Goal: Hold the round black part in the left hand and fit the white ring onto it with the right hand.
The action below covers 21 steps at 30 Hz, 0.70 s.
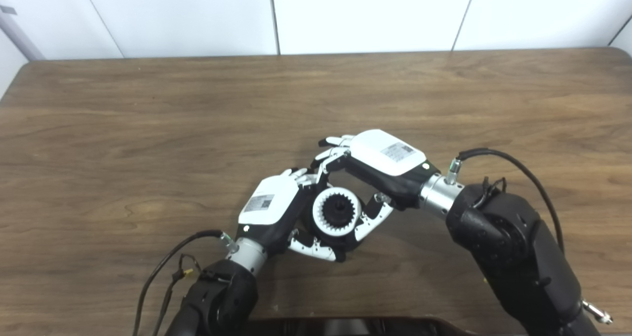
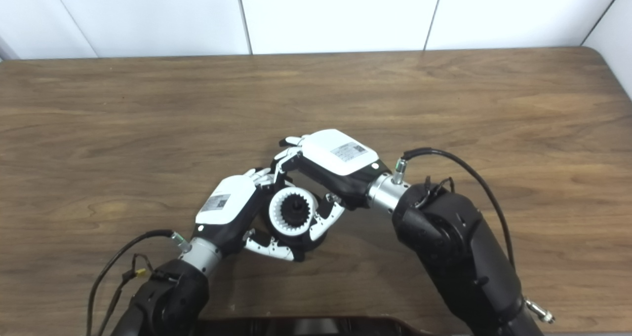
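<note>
Centrally, wood-grain table [image 1: 148, 129], white panel wall [image 1: 345, 15]; both hands' fingers gripping black part [image 1: 340, 209], white ring [image 1: 328, 222].

Both head views are evenly and fairly brightly lit, with soft, diffuse light that seems to fall from above. The wooden desk [image 1: 148, 129] carries a mild pale sheen across its far half, and its grain stays readable throughout. Shadows are weak and soft-edged, pooling just under the left robot hand [image 1: 269, 207] and the right robot hand [image 1: 385, 158] and beneath the dark forearms. The white hand shells come close to overexposure, and their printed labels are too soft to read. The white wall panels [image 2: 335, 15] look flat and slightly washed out. Detail is moderately soft overall, the desk's far edge bows slightly, and the dark arms near the bottom edge lose detail.
</note>
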Tool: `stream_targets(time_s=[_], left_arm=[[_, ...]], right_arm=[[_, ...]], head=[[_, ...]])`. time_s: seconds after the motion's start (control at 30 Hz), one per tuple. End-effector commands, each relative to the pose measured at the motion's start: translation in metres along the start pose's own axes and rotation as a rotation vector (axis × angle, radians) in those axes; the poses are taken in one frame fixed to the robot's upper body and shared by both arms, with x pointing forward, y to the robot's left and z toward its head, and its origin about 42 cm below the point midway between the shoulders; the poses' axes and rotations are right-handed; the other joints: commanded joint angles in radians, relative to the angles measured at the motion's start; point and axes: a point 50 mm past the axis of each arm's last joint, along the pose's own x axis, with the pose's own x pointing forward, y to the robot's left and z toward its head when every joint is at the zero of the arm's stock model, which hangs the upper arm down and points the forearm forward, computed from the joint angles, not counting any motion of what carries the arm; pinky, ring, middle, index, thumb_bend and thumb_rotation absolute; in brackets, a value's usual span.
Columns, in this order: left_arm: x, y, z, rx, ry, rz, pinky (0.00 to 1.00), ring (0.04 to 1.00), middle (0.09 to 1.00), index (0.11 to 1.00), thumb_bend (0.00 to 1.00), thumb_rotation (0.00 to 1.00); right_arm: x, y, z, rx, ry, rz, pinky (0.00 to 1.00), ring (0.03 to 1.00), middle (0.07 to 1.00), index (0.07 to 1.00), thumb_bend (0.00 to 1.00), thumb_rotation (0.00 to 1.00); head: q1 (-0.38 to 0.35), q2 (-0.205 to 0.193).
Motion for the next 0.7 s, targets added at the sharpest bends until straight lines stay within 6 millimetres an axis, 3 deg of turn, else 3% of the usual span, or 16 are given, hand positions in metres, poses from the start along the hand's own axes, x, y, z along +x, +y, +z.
stream_targets(time_s=[0.0, 0.27, 0.4, 0.53, 0.67], left_arm=[[-0.006, -0.011, -0.003, 0.018, 0.013, -0.090, 0.95, 0.927, 0.840, 0.486, 0.52, 0.06], [-0.007, -0.010, -0.004, 0.012, 0.012, -0.088, 0.96, 0.926, 0.844, 0.486, 0.52, 0.05], [-0.008, -0.009, -0.004, 0.022, 0.009, -0.091, 0.95, 0.922, 0.845, 0.486, 0.52, 0.06], [-0.008, -0.008, -0.003, 0.024, 0.011, -0.091, 0.94, 0.924, 0.847, 0.487, 0.52, 0.06], [-0.009, -0.007, -0.004, 0.021, 0.009, -0.086, 0.94, 0.919, 0.845, 0.486, 0.52, 0.06]], right_arm=[[0.000, -0.004, -0.017, -0.030, 0.062, -0.017, 0.92, 0.938, 0.810, 0.483, 0.52, 0.14], [-0.001, 0.009, -0.029, 0.039, 0.079, -0.012, 0.93, 0.943, 0.807, 0.484, 0.52, 0.14], [-0.001, 0.019, -0.038, 0.226, 0.133, -0.037, 0.90, 0.937, 0.806, 0.484, 0.52, 0.13], [-0.004, 0.031, -0.046, 0.336, 0.157, -0.061, 0.85, 0.917, 0.812, 0.484, 0.52, 0.14], [-0.006, 0.038, -0.051, 0.391, 0.159, -0.078, 0.87, 0.921, 0.821, 0.484, 0.52, 0.14]], head=[[0.000, 0.001], [-0.002, 0.007], [-0.002, 0.009], [-0.002, 0.012], [-0.003, 0.013]])
